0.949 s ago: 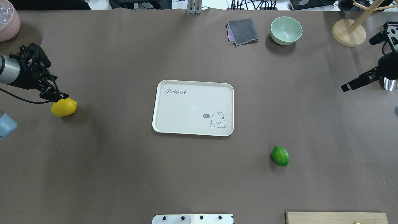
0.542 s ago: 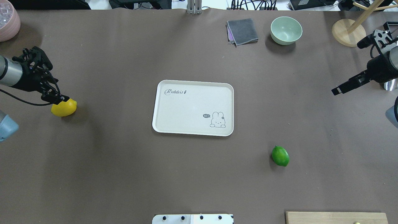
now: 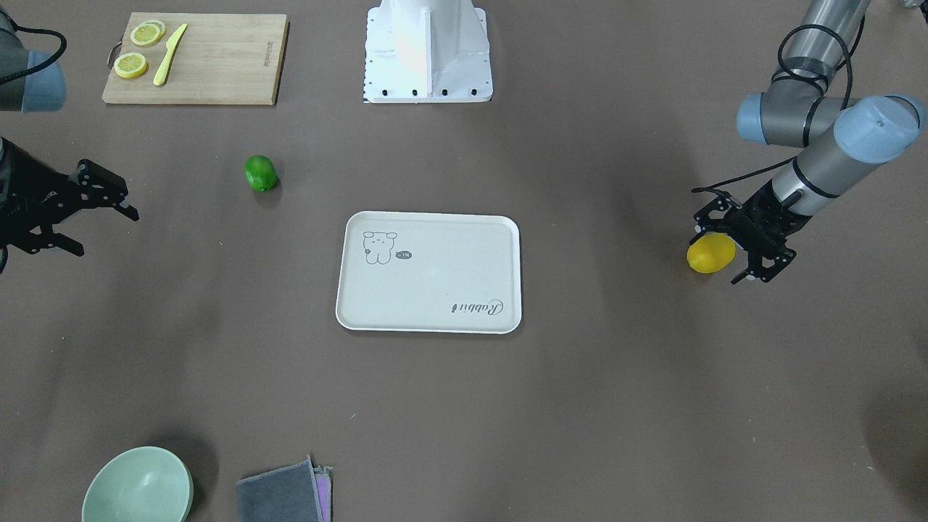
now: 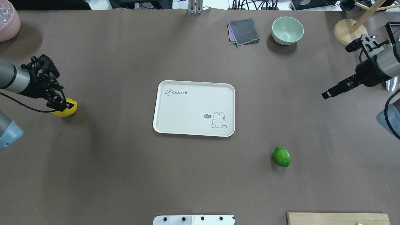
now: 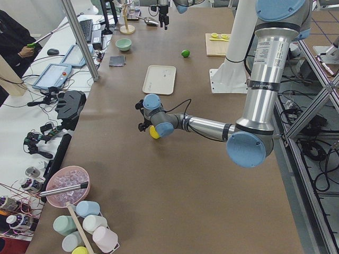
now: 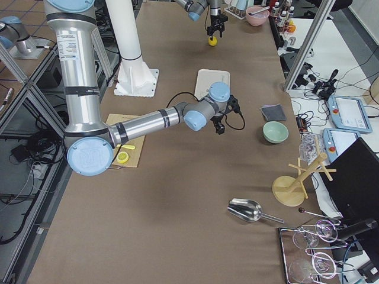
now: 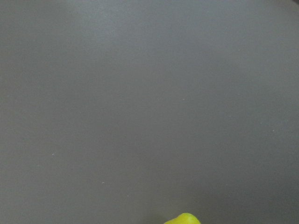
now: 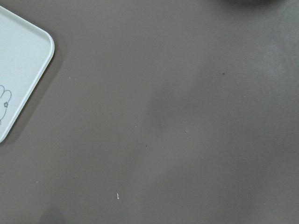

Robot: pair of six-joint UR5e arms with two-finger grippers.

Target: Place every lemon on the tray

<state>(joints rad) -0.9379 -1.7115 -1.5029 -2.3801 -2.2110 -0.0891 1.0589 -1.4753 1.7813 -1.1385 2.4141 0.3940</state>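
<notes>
The yellow lemon (image 4: 67,110) lies on the table at the left, also in the front view (image 3: 710,254) and at the bottom edge of the left wrist view (image 7: 183,219). My left gripper (image 4: 61,104) is down at it, open, its fingers (image 3: 750,274) straddling the fruit. The green lemon (image 4: 282,156) lies right of the tray, nearer the robot's base, alone. The cream tray (image 4: 187,106) with the rabbit drawing sits mid-table and holds nothing; its corner shows in the right wrist view (image 8: 23,60). My right gripper (image 3: 101,230) is open and empty, above the table far right (image 4: 328,93).
A pale green bowl (image 4: 287,30) and a folded grey cloth (image 4: 243,31) sit at the far edge. A wooden stand (image 4: 350,32) is at the far right, a pink bowl (image 4: 7,23) far left. A bamboo board (image 3: 196,58) with lemon slices lies near the robot base (image 3: 428,51).
My left gripper has come down over the yellow lemon, now covering more of it. My right arm has moved inward toward the table's middle. The lemons and tray have not moved.
</notes>
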